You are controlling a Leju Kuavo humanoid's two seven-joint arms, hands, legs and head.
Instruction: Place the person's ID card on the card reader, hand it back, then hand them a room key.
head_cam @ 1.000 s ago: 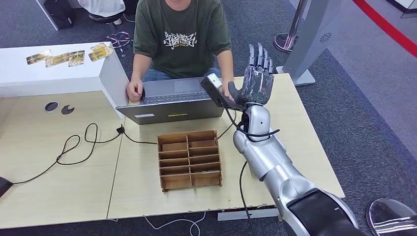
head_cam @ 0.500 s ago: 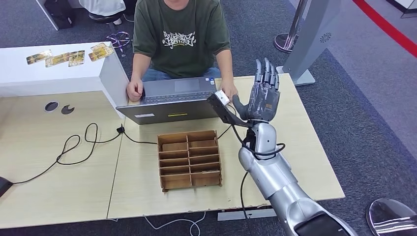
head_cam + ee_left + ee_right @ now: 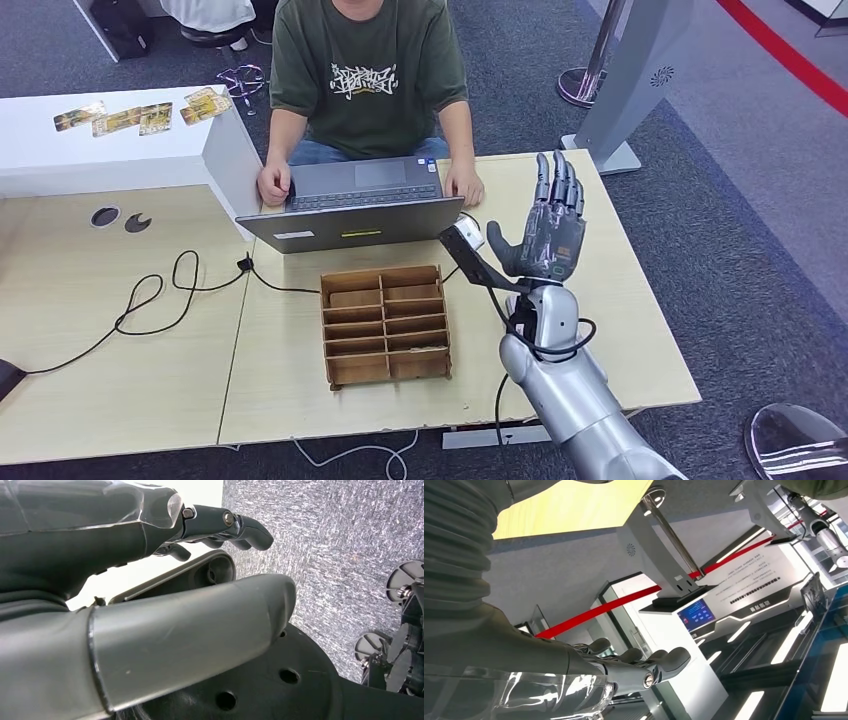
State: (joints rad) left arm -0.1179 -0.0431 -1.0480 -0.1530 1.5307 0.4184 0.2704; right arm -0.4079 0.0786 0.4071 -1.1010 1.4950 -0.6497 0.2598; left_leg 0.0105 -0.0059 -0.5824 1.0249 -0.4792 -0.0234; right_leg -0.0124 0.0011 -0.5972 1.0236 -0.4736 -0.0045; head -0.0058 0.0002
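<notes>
Silver right hand (image 3: 548, 235) raised, empty | left hand (image 3: 150, 580) seemingly empty

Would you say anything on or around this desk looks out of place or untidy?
Mildly, yes. A black cable snakes in loose loops across the table, and several yellow cards lie scattered on the white counter. The wooden organizer sits square and nothing looks spilled or damaged.

I count one open laptop (image 3: 352, 205) at the surface's (image 3: 120, 370) far edge and one wooden divided box (image 3: 386, 325) near its middle. One person (image 3: 368, 75) sits behind it, and five cards (image 3: 140, 115) lie on the white counter (image 3: 60, 160) at the far left corner.
</notes>
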